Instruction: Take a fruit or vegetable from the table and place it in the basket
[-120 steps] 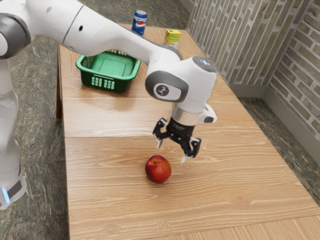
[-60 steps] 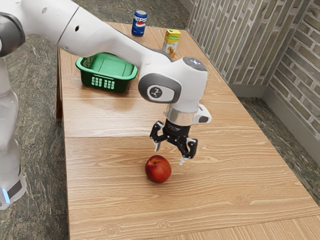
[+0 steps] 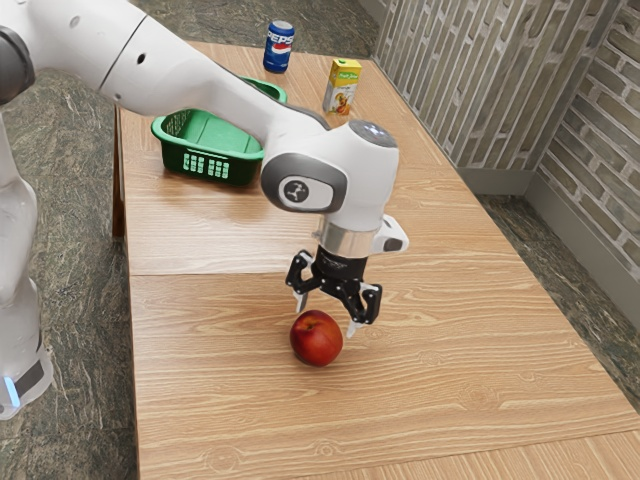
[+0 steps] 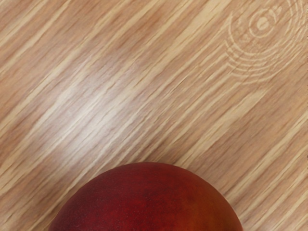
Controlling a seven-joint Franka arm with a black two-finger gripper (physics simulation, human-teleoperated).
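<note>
1. Pick approach in hand, I judged: my gripper (image 3: 327, 317), fingers wide apart and empty, hung just above the red fruit (image 3: 316, 342), near on the table (image 3: 220, 400).
2. Next called for centring, lowering, closing; basket (image 3: 241, 172) sat far, exterior view's left.

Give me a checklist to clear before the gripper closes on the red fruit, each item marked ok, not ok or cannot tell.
1. Gripper open: ok, its fingers stand apart.
2. Red fruit resting on the table: ok.
3. Fruit between the fingers, one on each side, low enough to grip: cannot tell; confirm before closing.
4. Blue can and juice carton away from the fruit: ok, both stand near the table's far end.
5. Green basket upright: ok.
6. Whole inside of the basket free: cannot tell, the arm covers part of it.
</note>
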